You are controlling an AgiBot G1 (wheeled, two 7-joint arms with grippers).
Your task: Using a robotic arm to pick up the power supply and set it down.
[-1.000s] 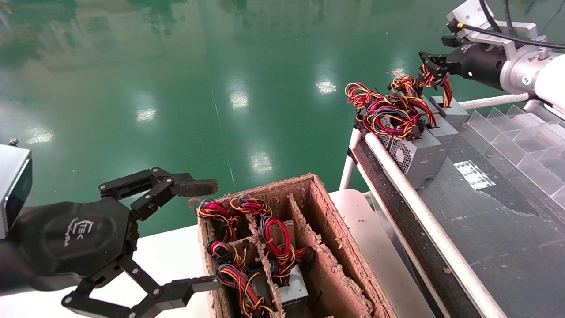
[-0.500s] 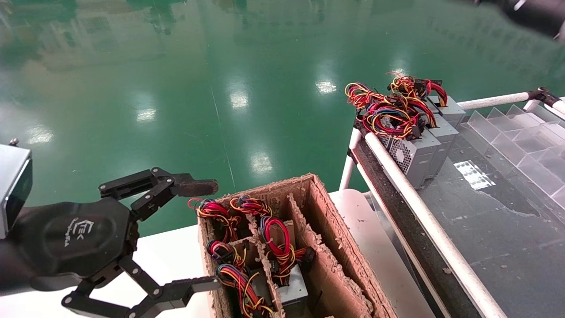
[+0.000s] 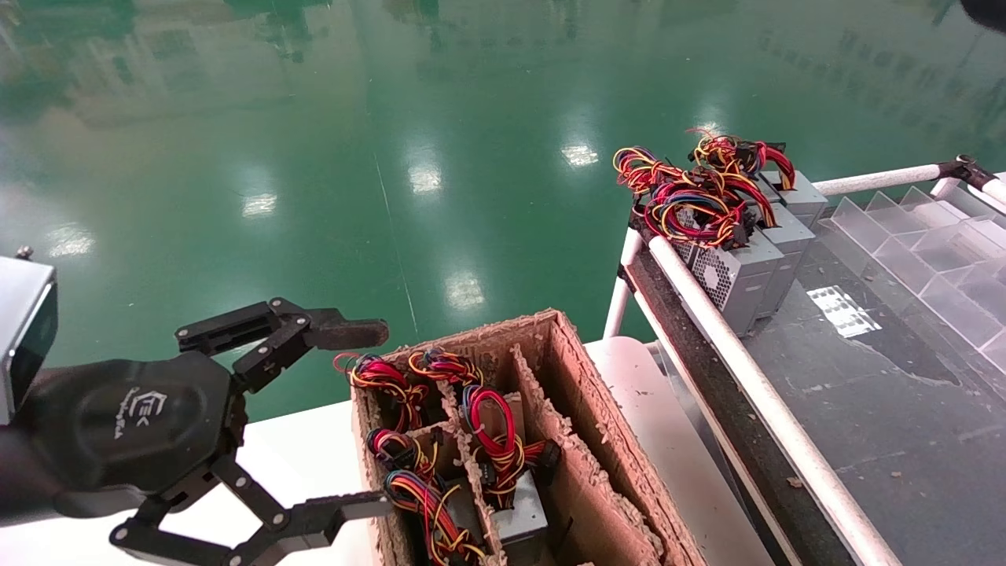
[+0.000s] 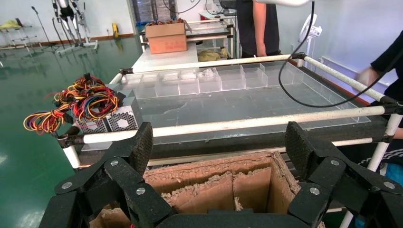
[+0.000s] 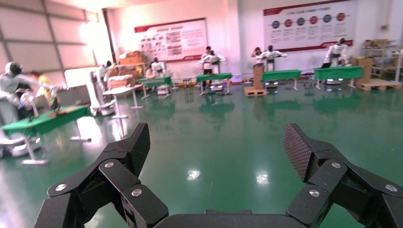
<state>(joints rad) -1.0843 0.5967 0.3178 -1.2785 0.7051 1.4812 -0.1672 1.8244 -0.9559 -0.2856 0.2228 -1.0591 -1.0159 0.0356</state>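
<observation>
Three grey power supplies stand in a row at the rack's far-left corner, the rearmost power supply (image 3: 803, 201) under tangled coloured wires (image 3: 699, 192). The left wrist view shows their perforated ends (image 4: 119, 118). My right gripper (image 5: 216, 147) is open and empty, high up, facing the green floor; only a dark bit of that arm (image 3: 989, 8) shows in the head view's top right corner. My left gripper (image 3: 377, 417) (image 4: 219, 142) hangs open and empty just left of the cardboard box (image 3: 585, 409).
The divided cardboard box on the white table (image 3: 314, 448) holds more power supplies (image 3: 520, 515) with wire bundles. The rack has white rails (image 3: 754, 377), a dark glossy deck (image 3: 880, 409) and clear plastic dividers (image 3: 935, 259). People stand behind the rack in the left wrist view.
My right gripper, which was at the rearmost power supply's wires a second ago, has risen up and away out of the head view. The wires settled back. The left arm has not moved.
</observation>
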